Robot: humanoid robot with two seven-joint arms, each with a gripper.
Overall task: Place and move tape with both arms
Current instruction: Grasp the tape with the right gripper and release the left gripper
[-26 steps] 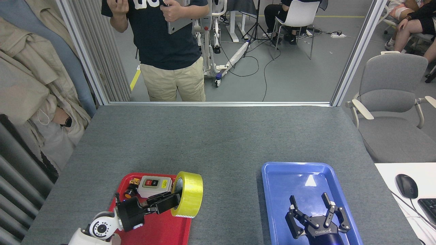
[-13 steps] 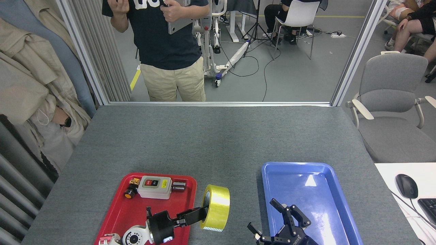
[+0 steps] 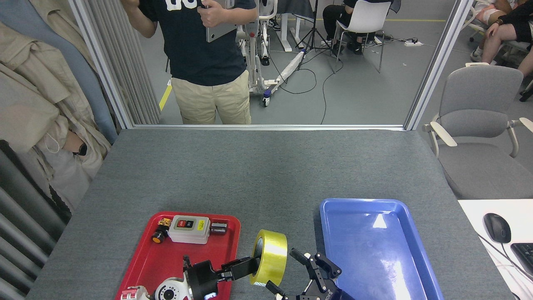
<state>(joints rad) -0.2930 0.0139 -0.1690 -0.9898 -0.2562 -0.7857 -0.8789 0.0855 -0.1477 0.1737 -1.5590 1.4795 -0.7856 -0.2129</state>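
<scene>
The tape is a yellow roll standing on edge, held just above the grey table between the red tray and the blue tray. My left gripper reaches in from the lower left and is shut on the roll's near rim, one finger inside the core. My right gripper comes up from the bottom edge just right of the roll, open, with its fingers spread toward the tape's right side but apart from it.
A grey switch box with small parts lies at the back of the red tray. A person stands beyond the table's far edge. A grey chair and a white desk with a mouse are at the right.
The left gripper carried the tape out of the red tray and rightward to the gap between the trays. The right gripper left the blue tray and swung left toward the roll.
</scene>
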